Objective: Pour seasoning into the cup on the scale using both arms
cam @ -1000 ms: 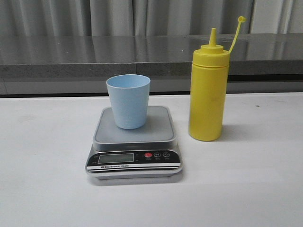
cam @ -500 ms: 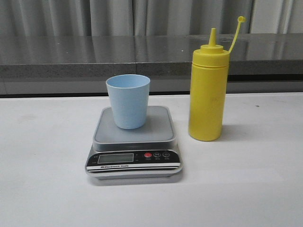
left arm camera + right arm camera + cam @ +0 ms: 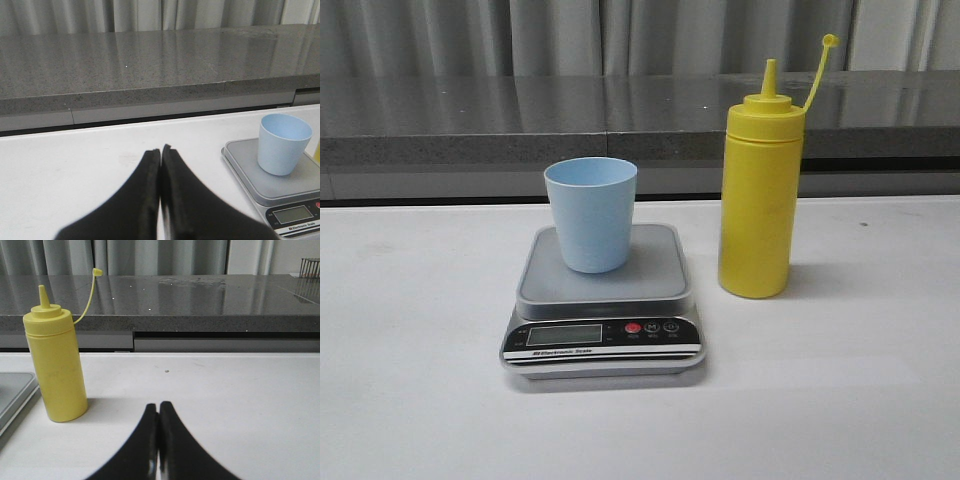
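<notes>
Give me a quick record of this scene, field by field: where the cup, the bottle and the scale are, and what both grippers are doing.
cup: light blue cup, upright on the scale platform
scale: silver-grey digital kitchen scale on the white table
seasoning: yellow squeeze bottle, upright on the table to the right of the scale, cap off its nozzle
left gripper: shut, empty, apart from the scale
right gripper: shut, empty, apart from the bottle
pouring: not started

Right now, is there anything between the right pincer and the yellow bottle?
No. In the right wrist view, only bare white table separates the shut right pincer from the bottle.
</notes>
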Motion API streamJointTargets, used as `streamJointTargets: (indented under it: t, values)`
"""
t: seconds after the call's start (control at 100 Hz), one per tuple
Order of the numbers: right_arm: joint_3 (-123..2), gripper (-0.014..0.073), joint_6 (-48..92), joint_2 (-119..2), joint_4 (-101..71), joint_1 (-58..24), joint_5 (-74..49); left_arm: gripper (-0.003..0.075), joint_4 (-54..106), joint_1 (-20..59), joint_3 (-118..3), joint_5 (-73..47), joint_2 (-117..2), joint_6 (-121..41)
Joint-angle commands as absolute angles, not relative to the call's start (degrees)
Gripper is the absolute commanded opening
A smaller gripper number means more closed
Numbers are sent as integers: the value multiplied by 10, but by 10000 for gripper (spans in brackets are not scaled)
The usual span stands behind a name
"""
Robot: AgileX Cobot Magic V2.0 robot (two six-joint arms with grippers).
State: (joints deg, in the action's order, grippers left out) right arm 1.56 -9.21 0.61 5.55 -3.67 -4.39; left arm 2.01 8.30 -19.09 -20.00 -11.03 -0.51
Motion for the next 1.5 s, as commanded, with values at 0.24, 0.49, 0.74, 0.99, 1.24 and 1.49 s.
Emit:
streamJointTargets:
  t: [0.24, 0.49, 0.74, 0.99, 1.24, 1.49]
  values:
    - [3, -66, -91, 17, 60, -34, 98, -20, 26, 83, -206, -157, -115, -4]
    - [-62, -66, -92, -16, 57, -35, 100, -20, 26, 83, -206, -157, -115, -4]
    - [-209, -66, -92, -182, 57, -35, -7, -20, 26, 83, -206, -157, -115, -4]
    - [-317, -66, -92, -354, 56, -35, 40, -20, 26, 83, -206, -157, -115, -4]
    - [-323, -66, -94, -422, 56, -35, 191, -20, 26, 83, -206, -157, -115, -4]
    - [-323, -66, -108, -427, 56, -50, 124, -20, 26, 83, -206, -157, -115, -4]
